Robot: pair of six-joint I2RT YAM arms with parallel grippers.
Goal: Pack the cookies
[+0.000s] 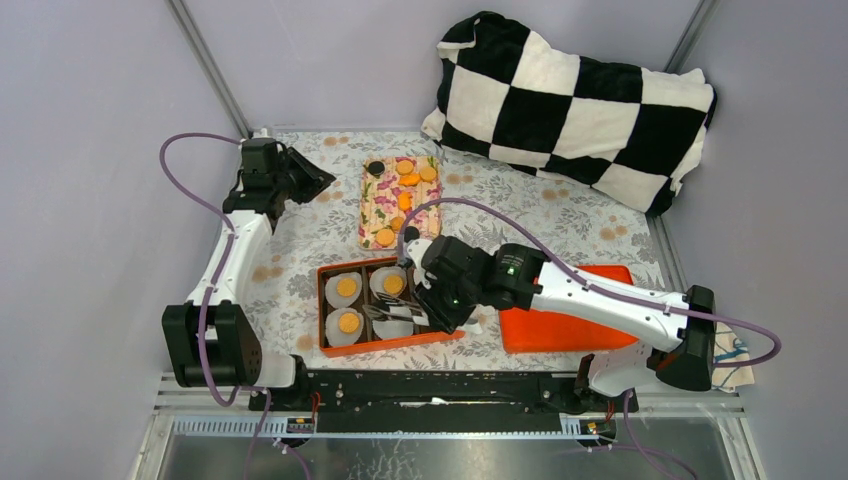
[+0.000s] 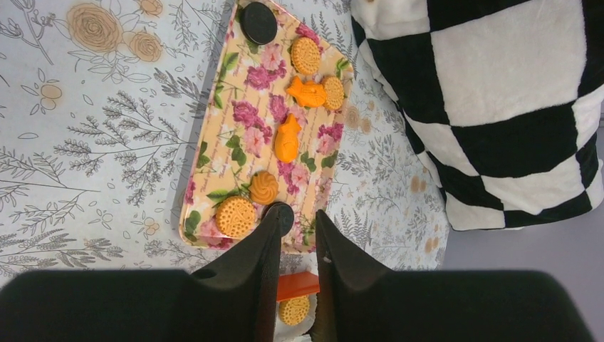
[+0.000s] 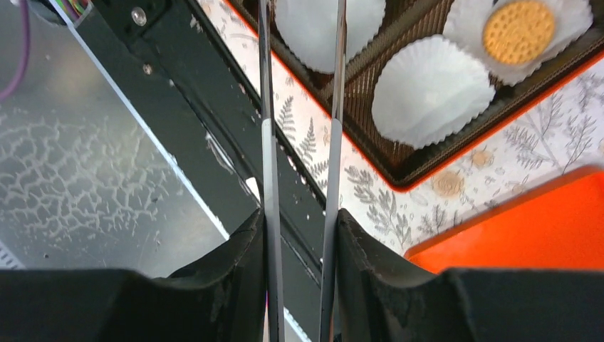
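Several orange cookies (image 2: 235, 216) and a black one (image 2: 258, 23) lie on a floral tray (image 2: 246, 121), at the back middle in the top view (image 1: 372, 215). An orange box (image 1: 330, 348) holds white paper cups; four carry a cookie (image 1: 346, 288), two cups are bare. My right gripper (image 1: 432, 312) is shut on metal tongs (image 3: 267, 107), whose tips reach over the box's near cups (image 3: 431, 92). My left gripper (image 2: 298, 217) hangs high to the left of the tray, jaws slightly apart and empty; a second black cookie (image 2: 286, 214) shows at the tray's near end.
An orange lid (image 1: 560, 325) lies right of the box, under my right arm. A black-and-white checkered pillow (image 1: 575, 100) fills the back right. A black rail (image 3: 214, 128) runs along the table's near edge.
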